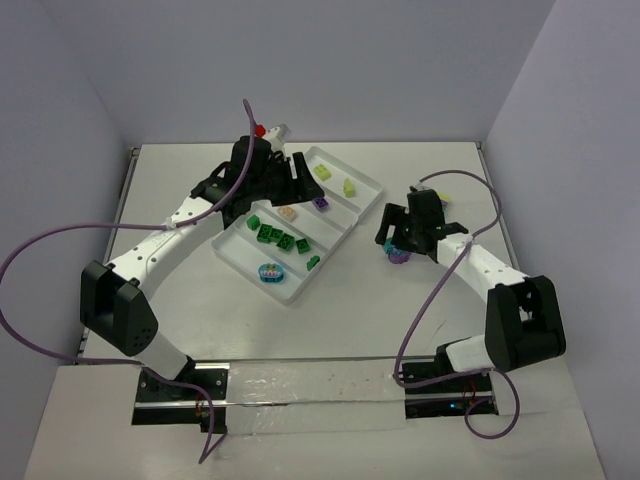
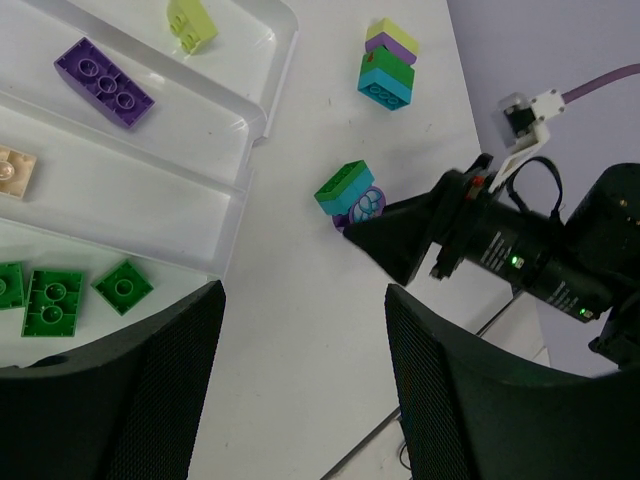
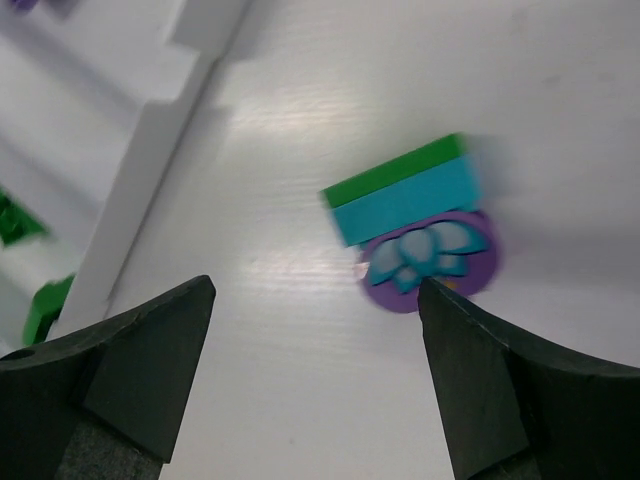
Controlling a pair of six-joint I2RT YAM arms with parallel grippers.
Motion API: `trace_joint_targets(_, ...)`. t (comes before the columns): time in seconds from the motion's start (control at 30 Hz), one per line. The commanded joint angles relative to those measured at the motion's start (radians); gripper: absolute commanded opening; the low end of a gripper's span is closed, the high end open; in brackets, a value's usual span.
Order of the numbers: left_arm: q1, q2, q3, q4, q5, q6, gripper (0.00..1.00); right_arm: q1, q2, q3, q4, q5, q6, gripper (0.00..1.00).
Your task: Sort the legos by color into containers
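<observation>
Closest in, the right end effector (image 3: 315, 290) gapes wide and empty over a green, teal and purple clump (image 3: 415, 235), right of centre on the tabletop (image 3: 300, 400). The left end effector (image 2: 305, 295) is also open and empty. The tray (image 1: 297, 297), mid-frame, holds sorted green bricks (image 1: 287, 240). A second clump (image 2: 388, 65) lies outside it, so sorting looks about half done.

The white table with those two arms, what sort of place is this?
Probably a robotics lab test bench: a white table walled in by plain panels, two cabled robot arms bolted at its edge, and a tray of toy bricks.
</observation>
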Motion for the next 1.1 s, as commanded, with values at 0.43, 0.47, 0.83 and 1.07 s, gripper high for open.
trace_joint_targets(0.43, -0.001, -0.029, 0.037, -0.016, -0.077, 0.070, 0.71, -0.027, 0.116, 0.044, -0.034, 0.087, -0.087, 1.00)
trace_joint_targets(0.47, -0.001, -0.020, 0.052, -0.030, -0.079, 0.078, 0.71, -0.021, 0.118, 0.042, -0.029, 0.064, -0.091, 1.00)
trace_joint_targets(0.83, -0.001, 0.012, 0.097, -0.061, -0.098, 0.112, 0.71, 0.085, 0.185, 0.083, -0.054, 0.168, -0.097, 1.00)
trace_joint_targets(1.07, -0.001, 0.018, 0.080, -0.048, -0.078, 0.104, 0.70, 0.085, 0.184, 0.081, -0.053, 0.218, -0.078, 1.00)
